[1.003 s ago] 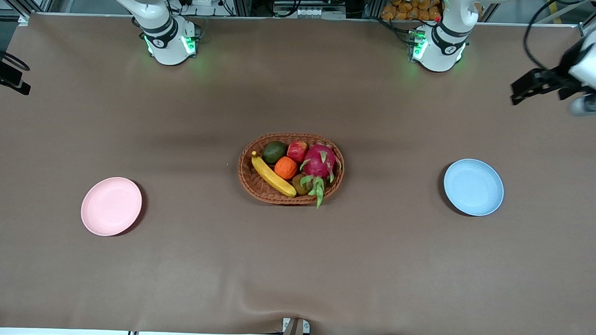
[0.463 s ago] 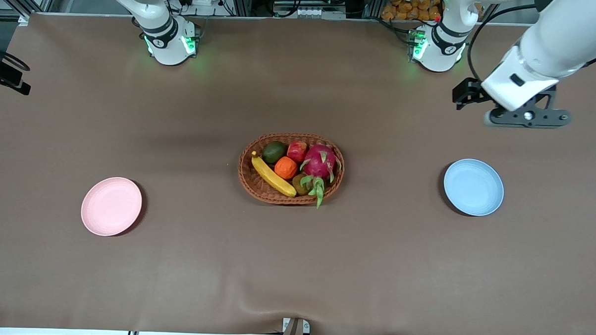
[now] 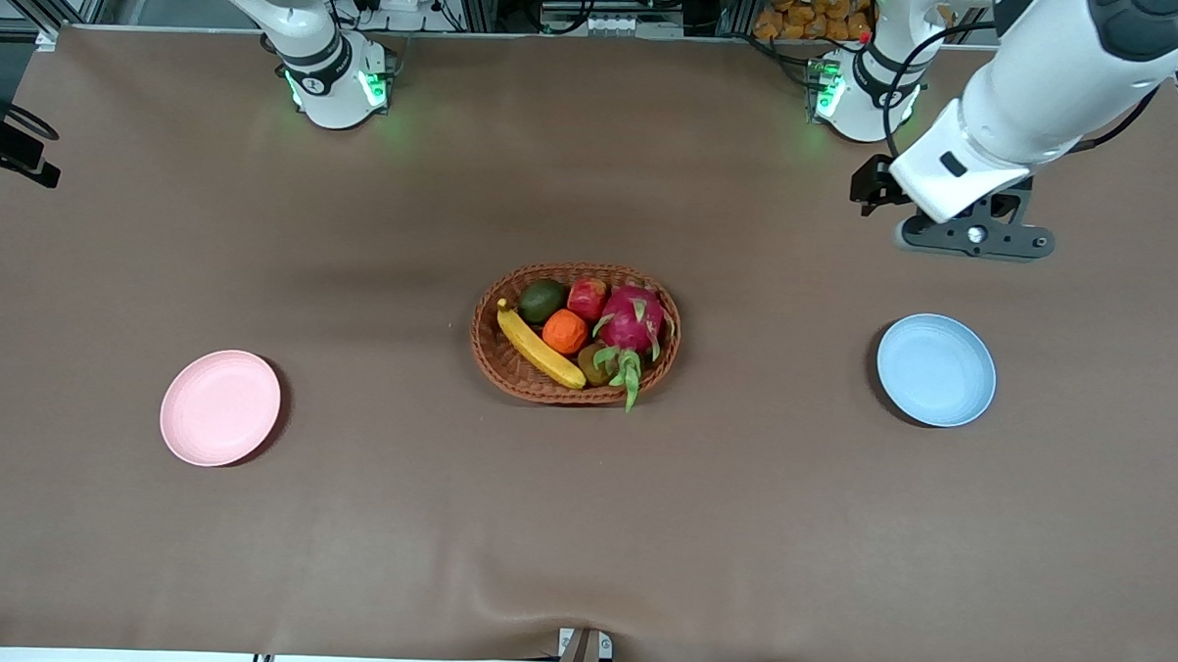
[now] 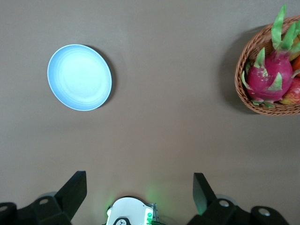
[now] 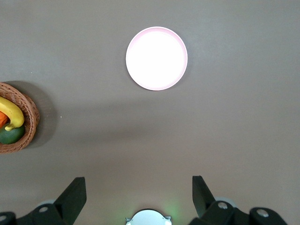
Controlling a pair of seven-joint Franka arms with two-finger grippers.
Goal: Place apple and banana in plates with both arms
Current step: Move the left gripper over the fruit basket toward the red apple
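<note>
Both of my hands are released, fingers spread wide and grasping nothing. My left hand (image 4: 139, 192) hangs high over bare bench (image 3: 739, 532) at the left arm's end, above the stretch between that arm's base (image 3: 864, 96) and the light blue plate (image 3: 935, 370); its two dark fingers (image 4: 72, 190) show apart in the left wrist view. In the front view its black fingers and wrist mount show under the white arm (image 3: 1039, 82). My right hand (image 5: 139, 193) shows at the left edge of the front view and in its own wrist view, fingers (image 5: 73, 192) equally apart, over open bench with the pale pink plate (image 5: 156, 58) below it.

Outward from there, the blue plate lies empty toward the left arm's end, and the pink plate (image 3: 220, 407) lies empty toward the right arm's end, slightly nearer the front camera.

Between the plates sits the brown wicker basket (image 3: 509, 372). The banana (image 3: 539, 347) lies in it along the side toward the right arm's end. The apple (image 3: 587, 299) rests in it too, between the green avocado (image 3: 542, 300) and the pink dragon fruit (image 3: 632, 320), just beside the orange fruit (image 3: 564, 331).
</note>
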